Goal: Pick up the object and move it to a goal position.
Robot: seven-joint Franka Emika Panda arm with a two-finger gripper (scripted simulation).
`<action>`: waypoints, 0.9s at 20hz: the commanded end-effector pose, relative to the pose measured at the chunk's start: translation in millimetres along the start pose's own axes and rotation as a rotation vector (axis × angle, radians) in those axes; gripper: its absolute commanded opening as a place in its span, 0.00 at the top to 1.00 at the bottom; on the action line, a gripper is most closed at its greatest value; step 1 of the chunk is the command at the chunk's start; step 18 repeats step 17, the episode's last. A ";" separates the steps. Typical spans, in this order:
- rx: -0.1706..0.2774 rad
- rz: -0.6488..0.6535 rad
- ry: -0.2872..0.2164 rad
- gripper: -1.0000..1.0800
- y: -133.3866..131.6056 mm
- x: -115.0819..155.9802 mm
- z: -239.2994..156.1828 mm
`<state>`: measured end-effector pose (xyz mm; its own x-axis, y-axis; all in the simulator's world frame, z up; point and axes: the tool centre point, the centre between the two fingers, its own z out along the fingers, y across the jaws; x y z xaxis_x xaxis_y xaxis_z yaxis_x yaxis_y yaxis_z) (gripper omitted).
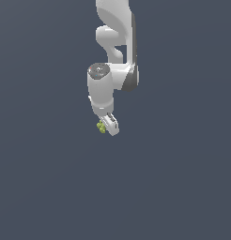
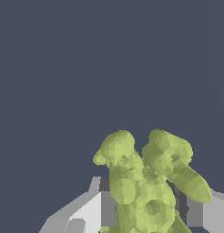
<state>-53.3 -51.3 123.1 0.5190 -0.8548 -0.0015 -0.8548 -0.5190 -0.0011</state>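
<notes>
The gripper (image 1: 107,124) hangs at the low end of the white arm (image 1: 118,42), at about the middle of the exterior view, and it is clenched on the object (image 1: 101,126). In that view the yellow-green lump shows at about eight o'clock from the visible white finger (image 1: 112,124), touching it and poking out past its edge (the second finger cannot be made out there).

The wrist view settles the hold: the object (image 2: 148,186) sits between the two grey-and-white fingers (image 2: 89,210), one pressed against each flank, with two knobbly lobes standing clear beyond the fingertips. One lobe is rounded and stubby; the other is longer and slants away toward four o'clock.

Behind everything is a flat, dark blue-grey ground (image 1: 183,187), and whether the object touches it cannot be told.
</notes>
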 end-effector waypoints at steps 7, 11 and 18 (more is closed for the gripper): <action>0.000 0.000 0.000 1.00 20.7 -30.2 -33.9; -0.001 0.000 0.001 1.00 25.6 -37.8 -43.0; -0.001 0.000 0.001 1.00 27.5 -41.3 -48.2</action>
